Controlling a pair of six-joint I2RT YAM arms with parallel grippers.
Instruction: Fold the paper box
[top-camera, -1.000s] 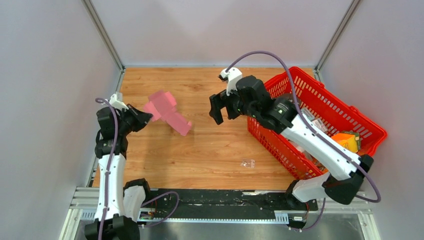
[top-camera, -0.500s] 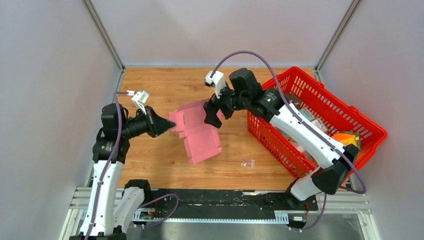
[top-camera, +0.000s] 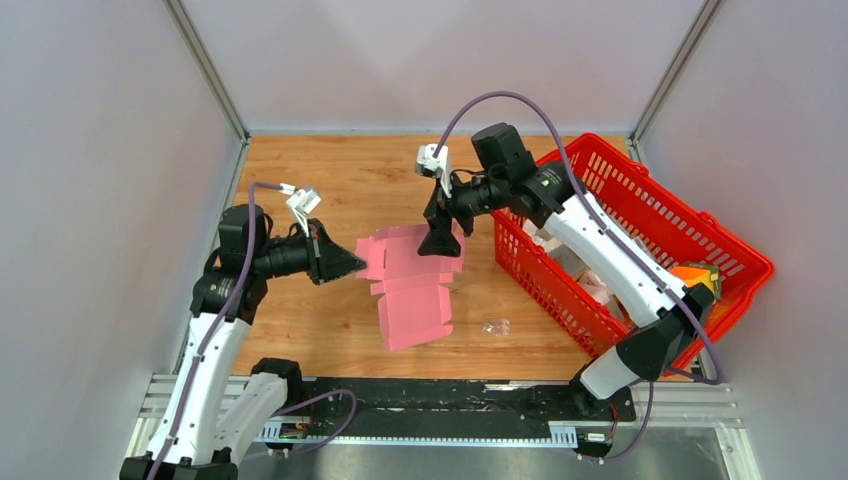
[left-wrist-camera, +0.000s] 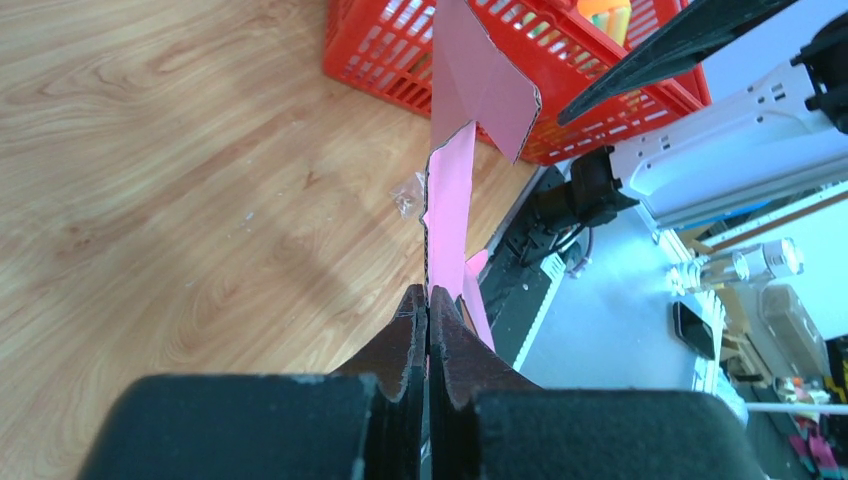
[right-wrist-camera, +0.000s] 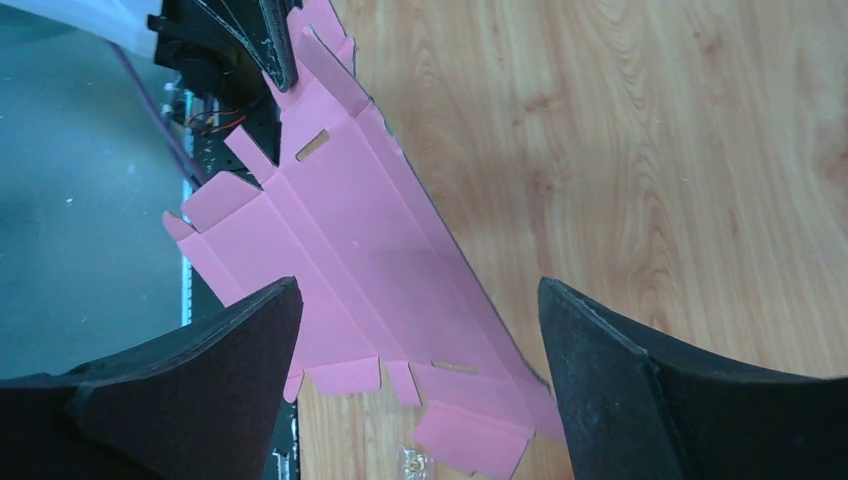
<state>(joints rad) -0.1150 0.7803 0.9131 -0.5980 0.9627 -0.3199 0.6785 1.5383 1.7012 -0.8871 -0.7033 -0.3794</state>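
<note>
Paper box: a thin pink card sheet, unfolded, matte and smooth, with crease lines, small slots and die-cut tabs along its edges. It lies over the middle of the wooden surface, between the two arms and just left of the red basket. From above its broad face is turned up. Its long axis runs from the far left, where it is gripped, toward the near edge, slanting slightly right. Whether its near end touches the wood I cannot tell.

The left hand is pressed together on the sheet's far-left edge, pinching it. In the left wrist view the card shows edge-on, rising as a narrow pink strip from between the black fingers, with one angled flap at its far end in front of the plastic lattice of the basket.

The right hand points down at the sheet's far-right edge, spread wide. Its own camera shows the card between the two dark, wedge-shaped fingertips. Contact cannot be told.

A small clear plastic scrap lies on the wood just right of the sheet's near end.
</note>
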